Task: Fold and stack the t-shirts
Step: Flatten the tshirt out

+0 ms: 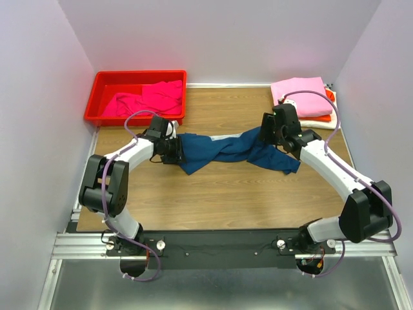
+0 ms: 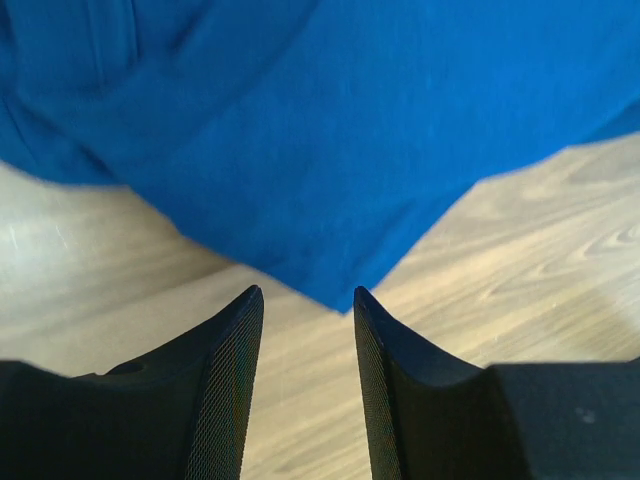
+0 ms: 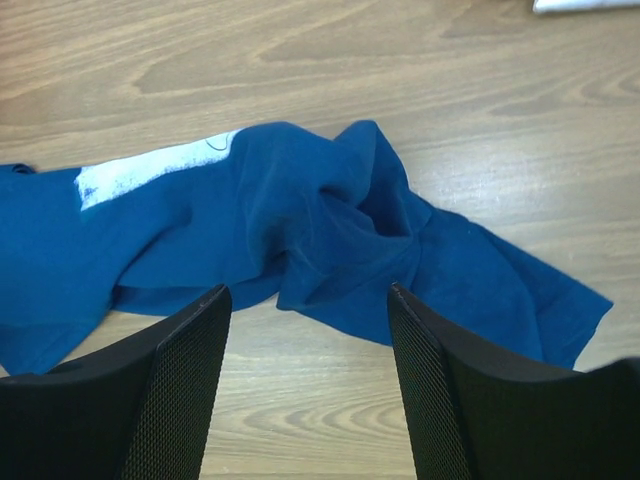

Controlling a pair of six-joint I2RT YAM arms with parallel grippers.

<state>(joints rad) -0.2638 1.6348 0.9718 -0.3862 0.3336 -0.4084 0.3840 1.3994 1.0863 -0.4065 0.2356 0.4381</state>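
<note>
Your left gripper [image 2: 308, 296] sits parted and empty at a corner of the crumpled dark navy cotton t-shirt [image 1: 201, 155] lying mid-table. Your right gripper [image 3: 310, 292] gapes wide over its other end (white print showing), holding nothing. Farther back, magenta tees [image 1: 155, 97] lie in the red plastic bin [image 1: 97, 103], and a pink-topped folded stack [image 1: 298, 89] sits far right.
</note>
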